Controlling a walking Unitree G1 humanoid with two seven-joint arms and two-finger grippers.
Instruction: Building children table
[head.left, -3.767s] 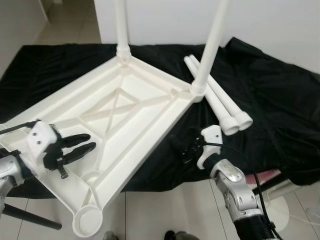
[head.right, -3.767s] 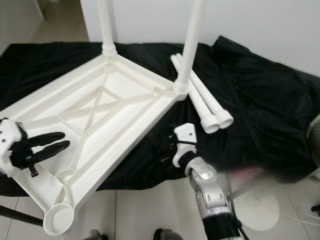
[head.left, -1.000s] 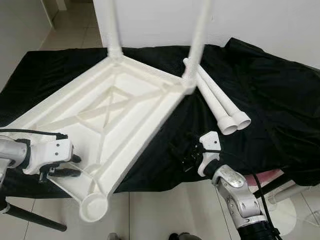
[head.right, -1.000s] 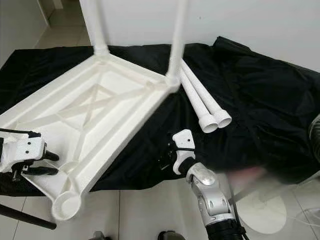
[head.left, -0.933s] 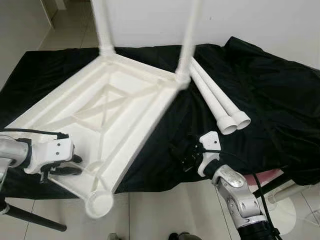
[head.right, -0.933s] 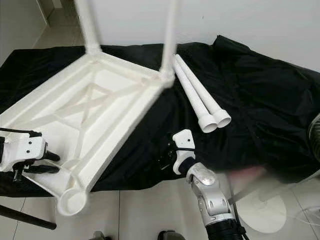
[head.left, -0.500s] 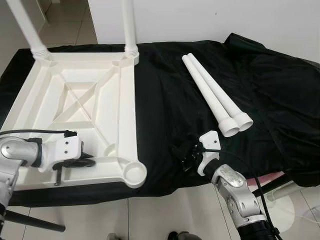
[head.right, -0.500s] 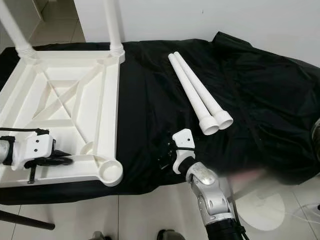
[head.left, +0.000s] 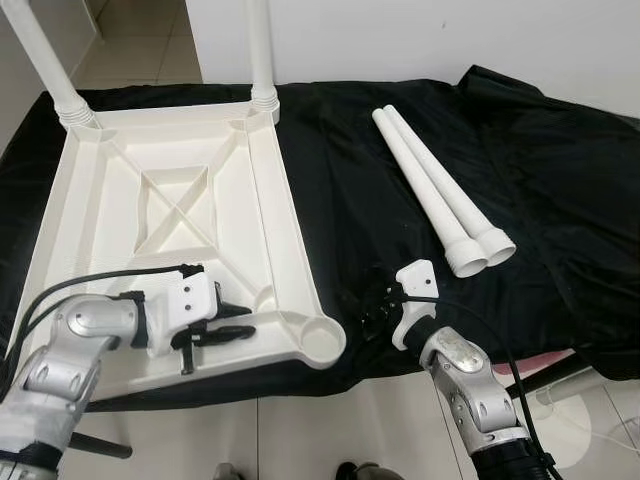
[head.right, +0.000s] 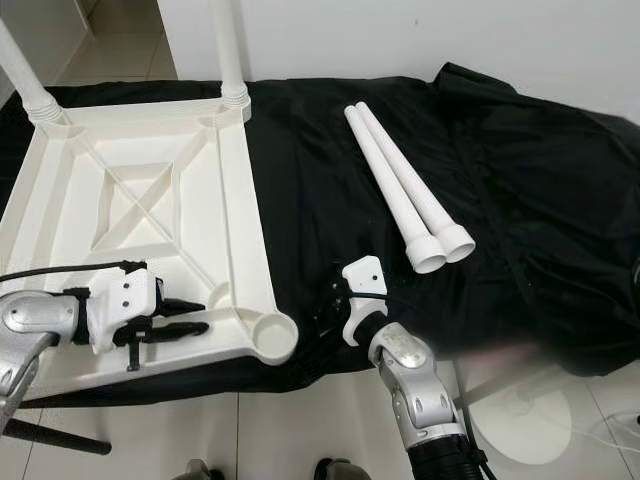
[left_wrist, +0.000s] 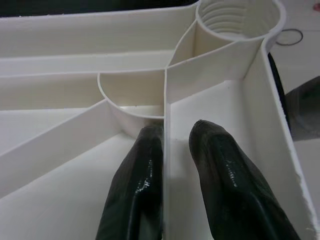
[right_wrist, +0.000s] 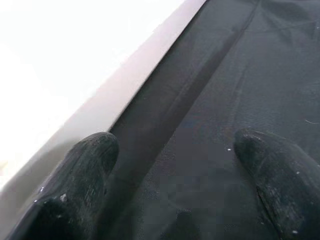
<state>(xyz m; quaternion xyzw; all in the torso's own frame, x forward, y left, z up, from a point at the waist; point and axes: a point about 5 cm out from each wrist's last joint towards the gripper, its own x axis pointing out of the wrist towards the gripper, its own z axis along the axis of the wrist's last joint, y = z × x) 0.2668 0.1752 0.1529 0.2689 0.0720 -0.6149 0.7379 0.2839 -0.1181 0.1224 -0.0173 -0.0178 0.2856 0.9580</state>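
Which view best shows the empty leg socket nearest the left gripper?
The left wrist view: the threaded leg socket opens just beyond the left gripper, whose fingers straddle a rib. The eye views show the socket as a small round cup at the tabletop's near corner.

The white plastic table top (head.left: 170, 230) lies upside down on the black cloth (head.left: 560, 190), its ribbed underside with a crossed brace facing up. Two white legs (head.left: 262, 50) stand upright in its far corner sockets; the near corner socket (head.left: 322, 342) is an empty round cup close to the cloth's near edge. Two loose white legs (head.left: 440, 195) lie touching side by side on the cloth, well apart from the top, flared ends toward the cloth's near edge.
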